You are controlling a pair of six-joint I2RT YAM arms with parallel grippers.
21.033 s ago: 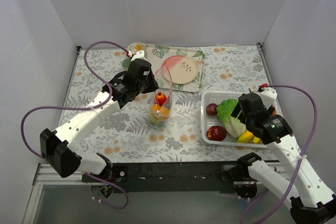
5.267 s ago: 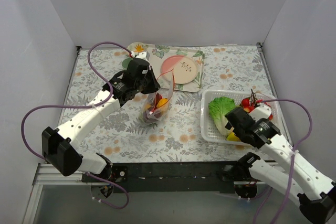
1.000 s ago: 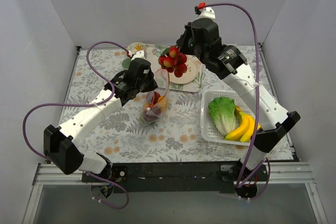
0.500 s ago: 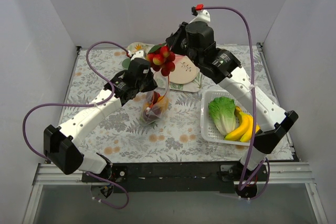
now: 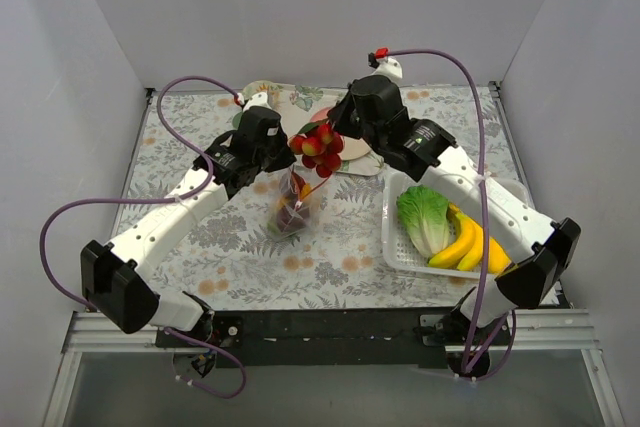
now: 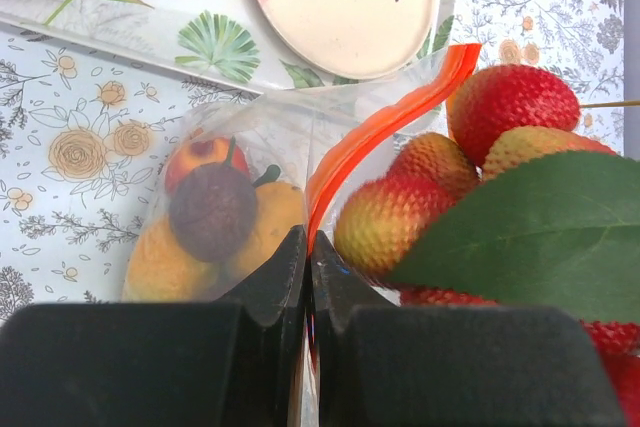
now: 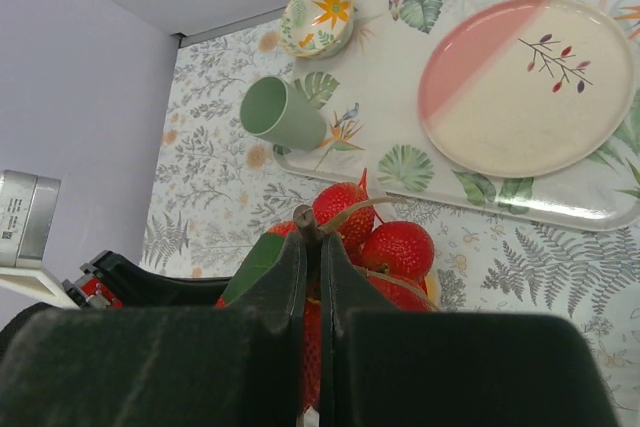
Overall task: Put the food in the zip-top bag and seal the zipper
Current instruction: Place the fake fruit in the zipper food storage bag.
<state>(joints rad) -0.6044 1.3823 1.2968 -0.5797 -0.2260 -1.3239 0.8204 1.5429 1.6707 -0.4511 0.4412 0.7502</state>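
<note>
The clear zip-top bag (image 5: 294, 207) stands on the table between the arms, with several toy fruits (image 6: 212, 215) inside. My left gripper (image 5: 284, 164) (image 6: 308, 245) is shut on the bag's mouth edge, pinching the red-orange zipper (image 6: 385, 129), which curves up and away from the jaws. A bunch of bumpy red-and-yellow berries (image 5: 318, 146) (image 7: 398, 247) with a green leaf (image 6: 530, 237) hangs just above and right of the bag's mouth. My right gripper (image 5: 338, 129) (image 7: 311, 237) is shut on the bunch's stem (image 7: 304, 216), holding it from above.
A white basket (image 5: 388, 229) at the right holds green lettuce (image 5: 422, 217) and bananas (image 5: 466, 242). Behind the bag lies a patterned tray (image 7: 400, 97) with a pink-and-cream plate (image 7: 530, 87), a green cup (image 7: 285, 115) and a small bowl (image 7: 318, 15).
My right arm has lifted the berries out of the basket and carried them left to just above the bag's mouth. The left gripper keeps its grip on the bag.
</note>
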